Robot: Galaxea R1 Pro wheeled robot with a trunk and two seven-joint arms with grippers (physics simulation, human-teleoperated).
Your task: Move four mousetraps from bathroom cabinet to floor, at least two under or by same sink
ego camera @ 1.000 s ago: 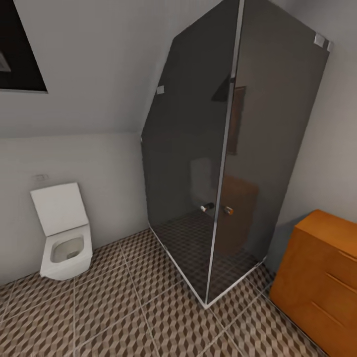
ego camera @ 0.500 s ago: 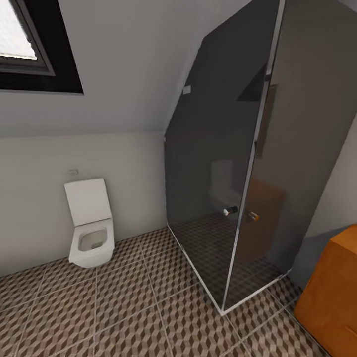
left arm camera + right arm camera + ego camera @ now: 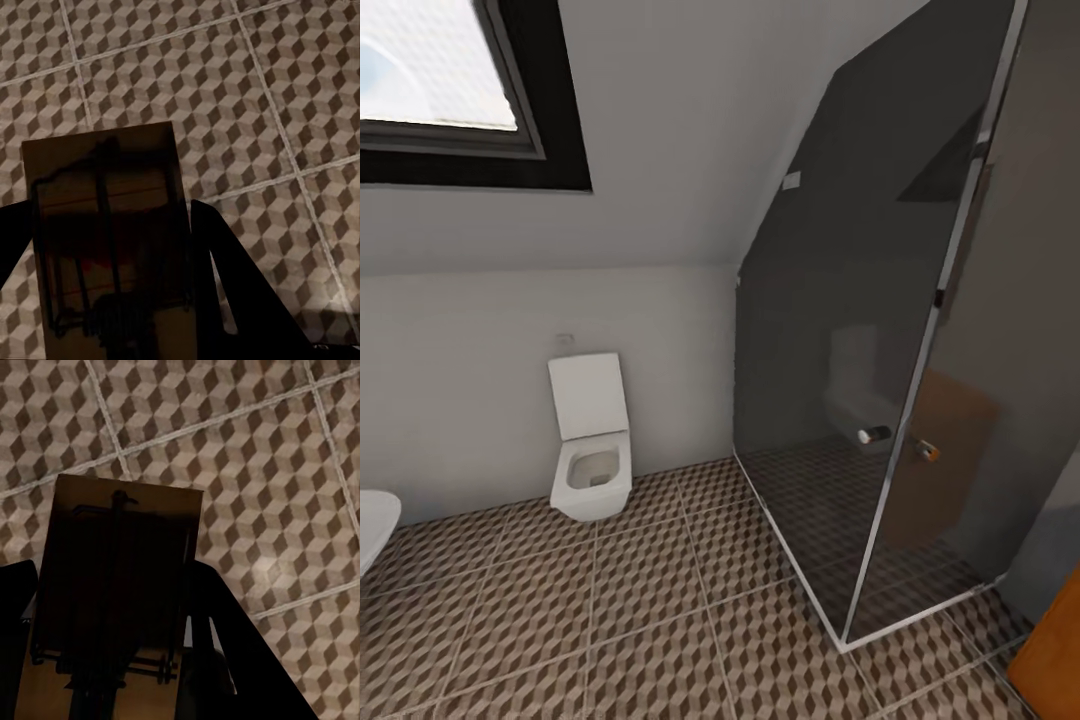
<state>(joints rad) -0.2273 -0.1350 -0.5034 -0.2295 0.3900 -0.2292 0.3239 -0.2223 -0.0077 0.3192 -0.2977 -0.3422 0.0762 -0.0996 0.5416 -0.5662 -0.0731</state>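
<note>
In the left wrist view a mousetrap [image 3: 105, 240] sits clamped between the dark fingers [image 3: 225, 277] of the left gripper [image 3: 109, 300], its board reaching out past the fingertips, held above the cube-patterned floor [image 3: 285, 90]. The right gripper [image 3: 112, 660] grips a second trap [image 3: 116, 577] the same way, wire parts facing the camera, over the same tiles [image 3: 262, 457]. From the head camera, a white toilet [image 3: 592, 450] stands against the wall below a dark-framed window [image 3: 460, 90]. A smoked-glass shower [image 3: 900, 350] stands to its right. The sink rim [image 3: 375, 525] shows at the left edge and the cabinet corner [image 3: 1055, 655] at lower right.
</note>
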